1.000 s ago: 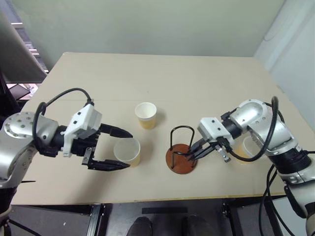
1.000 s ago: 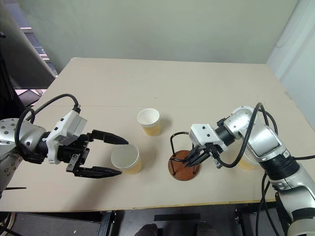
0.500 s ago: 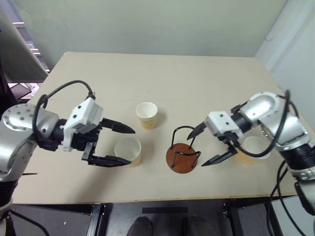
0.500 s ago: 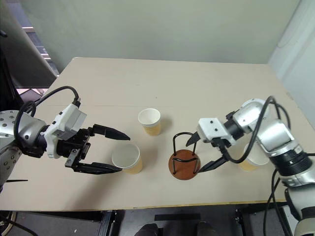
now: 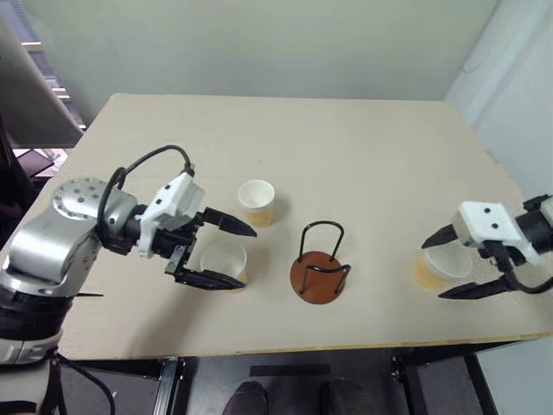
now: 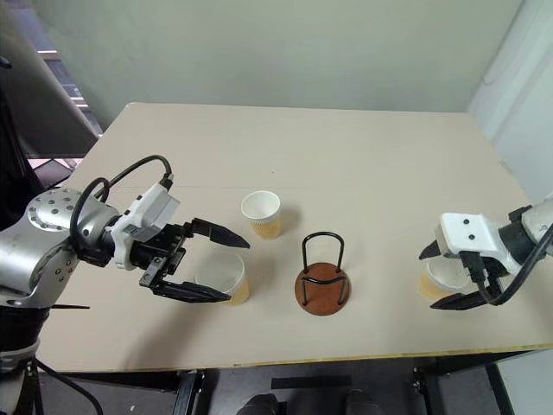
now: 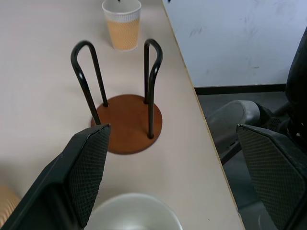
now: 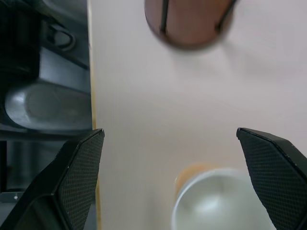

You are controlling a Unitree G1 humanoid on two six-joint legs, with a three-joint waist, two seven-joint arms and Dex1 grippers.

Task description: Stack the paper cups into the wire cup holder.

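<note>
Three tan paper cups stand upright on the table. The near left cup (image 5: 220,259) sits below the spread fingers of my open left gripper (image 5: 244,258), and its white rim (image 7: 132,213) shows low in the left wrist view. A second cup (image 5: 256,201) stands alone behind it. My right gripper (image 5: 434,270) is open above the right cup (image 5: 447,264); the right wrist view shows that cup (image 8: 216,203) from above. The wire cup holder (image 5: 320,277), a brown disc with black loops, stands empty between the arms, its base (image 7: 127,122) ahead of the left fingers (image 7: 86,167).
The beige table's front edge (image 5: 285,350) runs just below the holder and both grippers. The right cup stands near the table's right front corner. Bare tabletop (image 5: 346,147) stretches back to the wall.
My right gripper opened, left the holder and swung right to the right cup. The left gripper edged slightly to the right, above the near left cup.
</note>
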